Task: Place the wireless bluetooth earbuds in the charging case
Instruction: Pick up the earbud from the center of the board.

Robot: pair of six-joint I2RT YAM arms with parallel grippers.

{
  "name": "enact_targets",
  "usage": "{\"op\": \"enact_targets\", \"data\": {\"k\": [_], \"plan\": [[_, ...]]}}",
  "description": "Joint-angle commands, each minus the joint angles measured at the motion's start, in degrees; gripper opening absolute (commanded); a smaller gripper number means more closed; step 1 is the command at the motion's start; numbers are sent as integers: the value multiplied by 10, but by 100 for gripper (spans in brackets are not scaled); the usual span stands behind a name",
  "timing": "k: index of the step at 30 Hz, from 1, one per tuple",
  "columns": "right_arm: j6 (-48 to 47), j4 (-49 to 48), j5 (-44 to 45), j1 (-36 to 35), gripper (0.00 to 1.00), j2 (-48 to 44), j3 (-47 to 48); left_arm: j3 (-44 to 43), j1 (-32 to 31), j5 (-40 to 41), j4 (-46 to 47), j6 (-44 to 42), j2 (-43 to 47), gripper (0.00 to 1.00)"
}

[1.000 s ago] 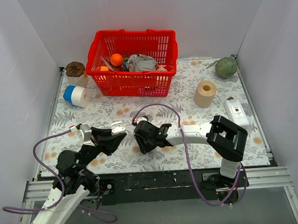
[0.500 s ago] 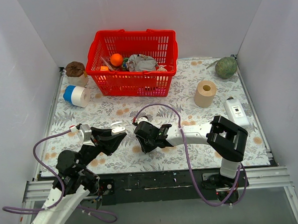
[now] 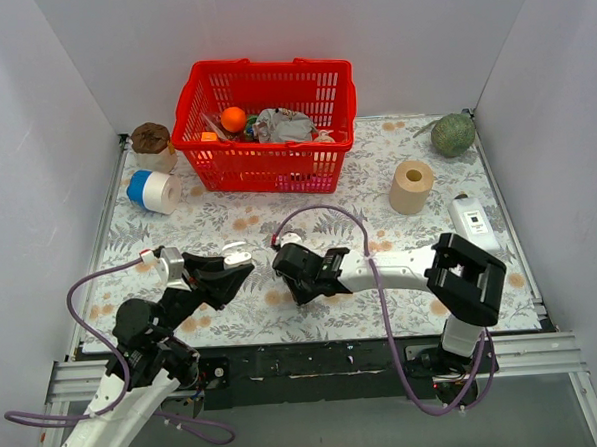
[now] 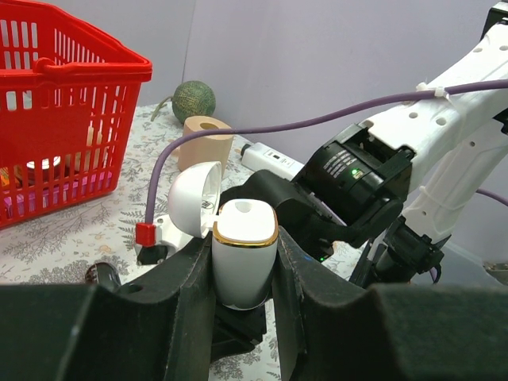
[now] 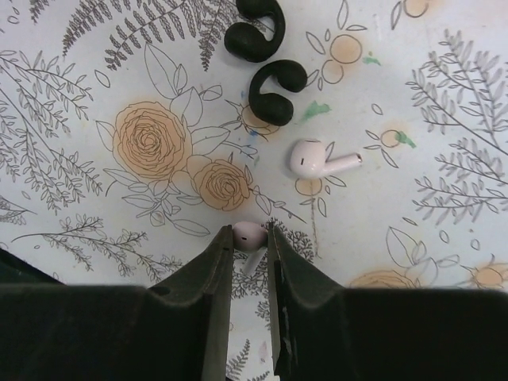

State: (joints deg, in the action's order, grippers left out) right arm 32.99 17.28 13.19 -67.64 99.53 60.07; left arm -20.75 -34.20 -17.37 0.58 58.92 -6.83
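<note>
One white earbud (image 5: 248, 235) is pinched between the tips of the right gripper (image 5: 250, 232). Its fingers stand narrow against the bud's two sides, down at the cloth (image 5: 119, 198). The other white earbud (image 5: 316, 157) lies just beyond them, and the two black earbuds (image 5: 276, 83) lie farther out. The left gripper (image 4: 244, 263) is clamped on the case (image 4: 244, 238), which stands upright with its lid (image 4: 193, 198) open.

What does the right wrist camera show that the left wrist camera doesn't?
Only right wrist: two black buds, a loose white bud, and a second white bud pinched in the right hand. Only left wrist: the open case in the left hand, the basket, the paper roll. Both: the flowered cloth.
</note>
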Motion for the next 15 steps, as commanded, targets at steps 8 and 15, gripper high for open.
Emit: {"op": "enact_targets", "data": {"k": [8,15], "plan": [[-71,71,112,-3,1,-150,116,-33,3,11,94,-16,-78,0],[-172,176,214,0,1,-172,328,-59,3,8,244,-41,-192,0]]}}
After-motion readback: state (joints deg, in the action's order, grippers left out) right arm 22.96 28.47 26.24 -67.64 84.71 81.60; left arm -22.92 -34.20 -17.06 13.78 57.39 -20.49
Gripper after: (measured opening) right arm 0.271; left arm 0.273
